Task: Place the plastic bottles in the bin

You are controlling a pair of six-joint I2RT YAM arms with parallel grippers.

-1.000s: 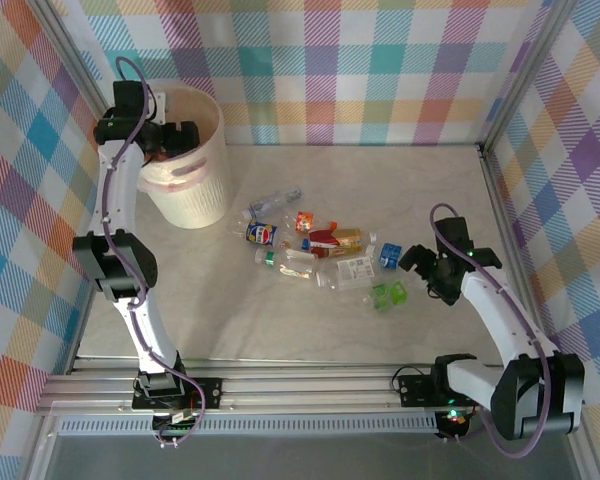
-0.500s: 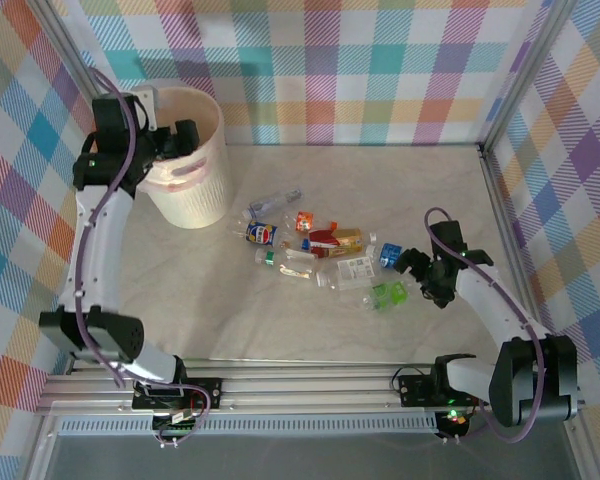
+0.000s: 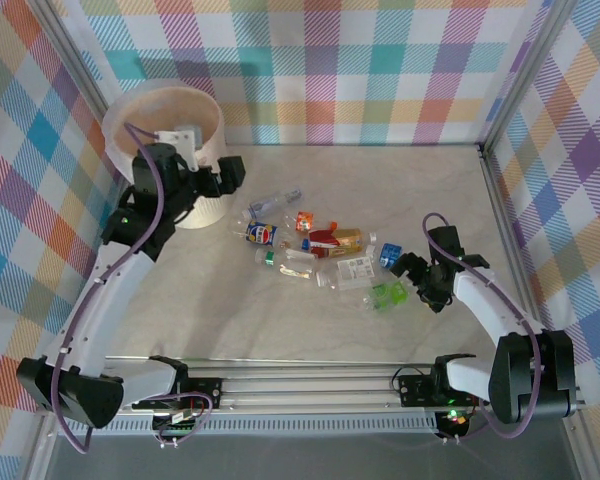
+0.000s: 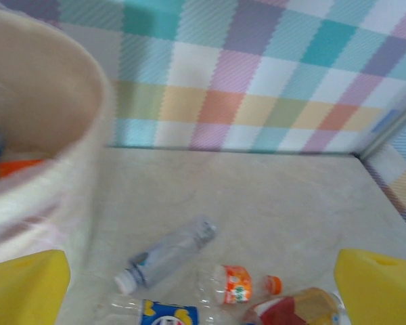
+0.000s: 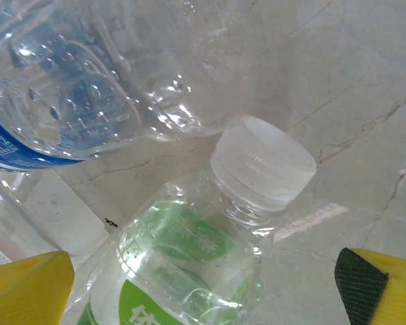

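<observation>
Several plastic bottles lie in a cluster mid-table, among them a blue-label one (image 3: 261, 233), a red one (image 3: 323, 238) and a green-label one (image 3: 388, 294). The whitish bin (image 3: 140, 104) stands at the back left. My left gripper (image 3: 223, 178) hangs open and empty just right of the bin, above a clear white-capped bottle (image 4: 166, 254) and an orange-label bottle (image 4: 240, 284). My right gripper (image 3: 413, 282) is open and low at the green-label bottle (image 5: 183, 264). The bottle's white cap (image 5: 264, 166) lies between my yellow fingertips (image 5: 27, 288), which do not touch it.
Plaid walls enclose the table on three sides, and a metal frame post (image 3: 485, 165) stands at the right. The bin wall (image 4: 40, 169) is close on the left gripper's left. A blue-label bottle (image 5: 54, 115) lies just beyond the green-label one.
My left arm has swung up from over the bin to its right front, facing the bottle cluster. My right gripper has edged left, closer around the green-label bottle.
</observation>
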